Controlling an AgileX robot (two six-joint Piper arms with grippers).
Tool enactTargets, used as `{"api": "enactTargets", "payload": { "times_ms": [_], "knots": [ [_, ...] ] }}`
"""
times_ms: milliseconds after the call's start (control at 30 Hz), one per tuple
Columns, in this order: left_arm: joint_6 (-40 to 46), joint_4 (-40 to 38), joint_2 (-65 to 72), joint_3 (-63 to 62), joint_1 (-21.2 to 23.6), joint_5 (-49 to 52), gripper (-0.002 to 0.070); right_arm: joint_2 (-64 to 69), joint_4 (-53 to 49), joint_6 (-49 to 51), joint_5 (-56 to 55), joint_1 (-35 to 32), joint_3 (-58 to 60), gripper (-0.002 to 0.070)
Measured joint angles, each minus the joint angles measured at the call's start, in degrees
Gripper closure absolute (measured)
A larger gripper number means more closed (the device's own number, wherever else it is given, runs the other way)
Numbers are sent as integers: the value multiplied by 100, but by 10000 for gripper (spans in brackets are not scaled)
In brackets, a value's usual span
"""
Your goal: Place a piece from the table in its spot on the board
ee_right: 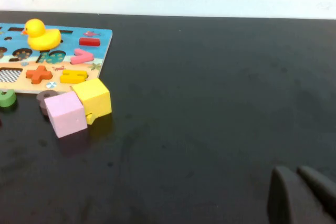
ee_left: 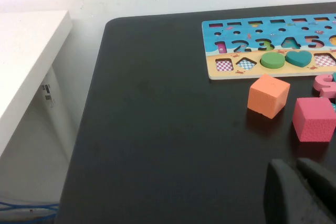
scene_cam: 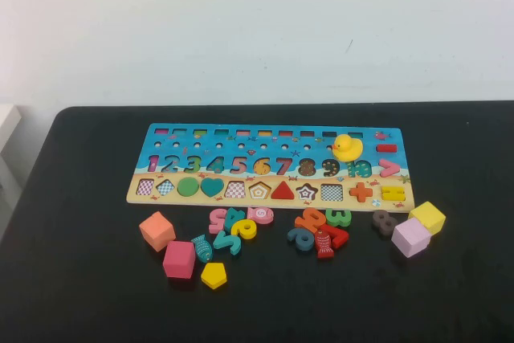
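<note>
Left gripper (ee_left: 298, 190): only its dark fingertips show in its own wrist view, well above bare table, near the pink cube and well apart from the board; the two tips sit close together with a thin gap, holding nothing.
Right gripper (ee_right: 302, 195): dark fingertips show in its own wrist view, over bare table well apart from the blocks; tips close together, holding nothing.
Board (scene_cam: 265, 168): long puzzle board lying flat on the black table (scene_cam: 80, 295), with a row of number slots above a row of shape slots.
Filled slots: green circle (scene_cam: 188, 186), teal heart (scene_cam: 212, 187), red triangle (scene_cam: 282, 191), orange plus (scene_cam: 361, 192) and yellow equals sign (scene_cam: 393, 193) sit in the shape row.
Duck (scene_cam: 347, 147): small yellow toy standing upright on the board's right part, above the number row.
Left loose pieces: orange cube (scene_cam: 157, 230), pink cube (scene_cam: 179, 259) and yellow pentagon (scene_cam: 214, 275) lie on the table in front of the board's left end.
Loose numbers: a mixed heap (scene_cam: 237, 226) and a second heap (scene_cam: 320, 230) lie just in front of the board's middle, pieces overlapping.
Right loose pieces: lilac cube (scene_cam: 410, 237) touches the yellow cube (scene_cam: 427, 217), just in front of the board's right end; a brown number (scene_cam: 384, 222) lies beside them.
</note>
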Motion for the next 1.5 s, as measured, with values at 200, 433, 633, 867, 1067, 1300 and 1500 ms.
{"api": "enactTargets", "payload": {
  "times_ms": [200,433,633,867,1067,1300,1500],
  "knots": [
    [0,0,0,0,0,0,676,0,0,0,0,0,0,657],
    [19,0,0,0,0,0,676,0,0,0,0,0,0,657],
    [19,0,0,0,0,0,676,0,0,0,0,0,0,657],
    [19,-170,0,0,0,0,676,0,0,0,0,0,0,657],
    [-499,-2585,0,11,0,-99,676,0,0,0,0,0,0,657],
    [-672,-4852,0,11,0,-444,676,0,0,0,0,0,0,657],
    [-666,-5485,0,11,3,-1432,676,0,0,0,0,0,0,657]
  ]
}}
